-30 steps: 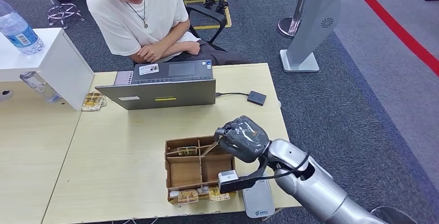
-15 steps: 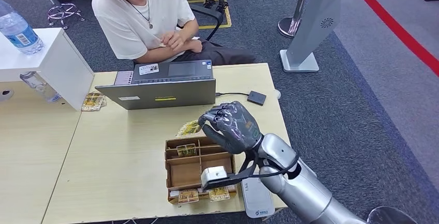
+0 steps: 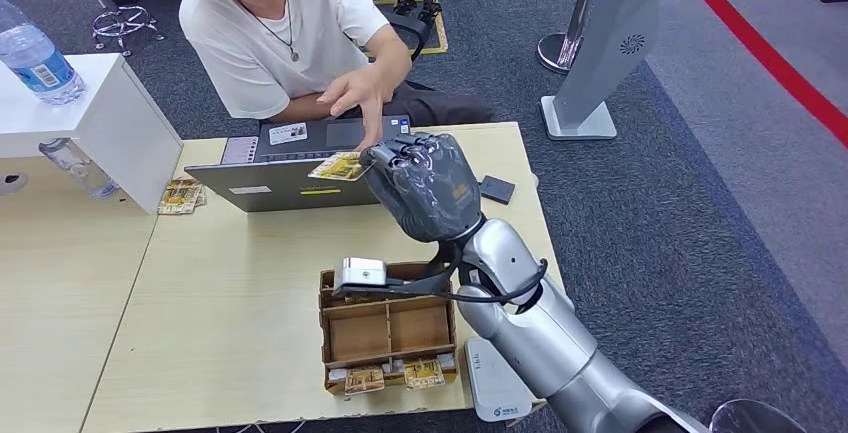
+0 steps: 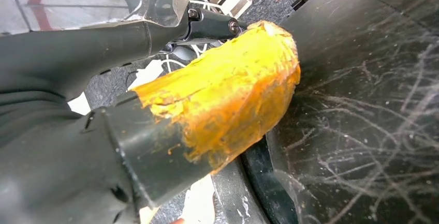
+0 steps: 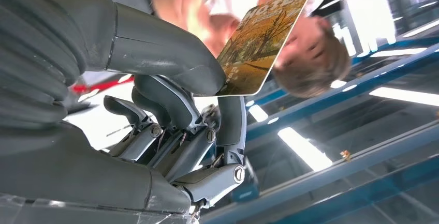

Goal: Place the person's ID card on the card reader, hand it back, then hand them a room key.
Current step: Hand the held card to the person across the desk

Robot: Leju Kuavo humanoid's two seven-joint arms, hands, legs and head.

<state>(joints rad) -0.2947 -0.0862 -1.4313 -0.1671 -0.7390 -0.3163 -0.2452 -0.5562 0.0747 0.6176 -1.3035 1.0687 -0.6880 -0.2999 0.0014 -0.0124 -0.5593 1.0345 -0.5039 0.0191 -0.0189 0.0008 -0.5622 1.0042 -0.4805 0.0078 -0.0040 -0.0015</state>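
My right hand (image 3: 425, 188) is raised over the table's far side and pinches a room key card (image 3: 338, 166) with a yellow autumn picture. The card juts toward the person, whose hand (image 3: 362, 93) reaches down to just above it. In the right wrist view the thumb and a finger of that hand (image 5: 155, 79) clamp the card's (image 5: 264, 38) edge. The black card reader (image 3: 496, 189) lies on the table just right of my hand. A small white card (image 3: 287, 134) rests on the laptop's deck. My left hand (image 4: 207, 105), yellow-coated at the thumb, hangs with nothing in it.
A grey laptop (image 3: 300, 178) stands between me and the person. A brown divided box (image 3: 385, 328) with key cards sits near the front edge, a white device (image 3: 497, 383) beside it. A white stand (image 3: 90, 123) with a water bottle (image 3: 35, 58) is at the left.
My right hand has lifted the key card out of the box and carried it up and away toward the person. The person has unfolded their arms and reached out a hand.
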